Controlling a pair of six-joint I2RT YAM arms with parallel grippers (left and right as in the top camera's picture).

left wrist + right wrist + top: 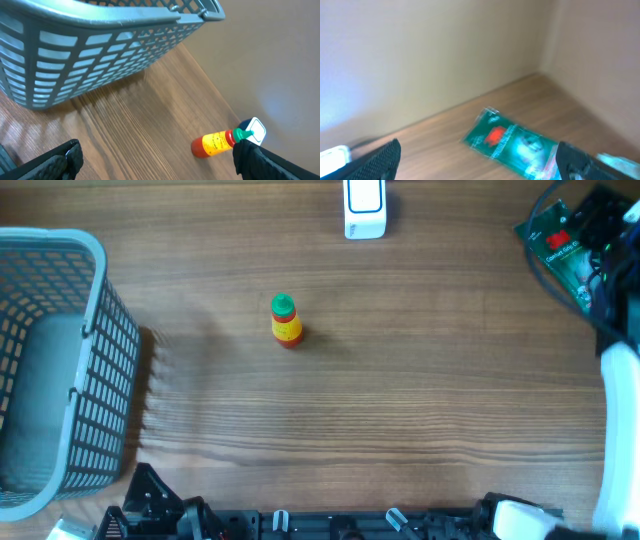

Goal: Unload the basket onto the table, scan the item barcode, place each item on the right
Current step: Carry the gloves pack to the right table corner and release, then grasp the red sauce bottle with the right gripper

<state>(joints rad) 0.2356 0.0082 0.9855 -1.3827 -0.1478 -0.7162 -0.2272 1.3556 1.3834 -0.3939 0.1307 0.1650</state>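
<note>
The worktop (420, 400) is seen carrying four things, well apart. The basket (110, 380) stands at its left edge. The left gripper (157, 152) is held high near the basket, its fingers spread wide with nothing between them. The right gripper (477, 152) is held over the far right corner, fingers likewise apart and gripping nothing. The scanner (364, 208) is set at the far edge, near the middle. The packet (512, 142) lies flat below the right gripper. It is judged to be the item to scan, though the bottle (285, 320), upright mid-worktop, could be meant instead. A flat, glossy packet may be pinched badly and so slide or crumple. Its barcode side cannot be told, so a scan could be missed. The bottle could be toppled by a careless sweep.
</note>
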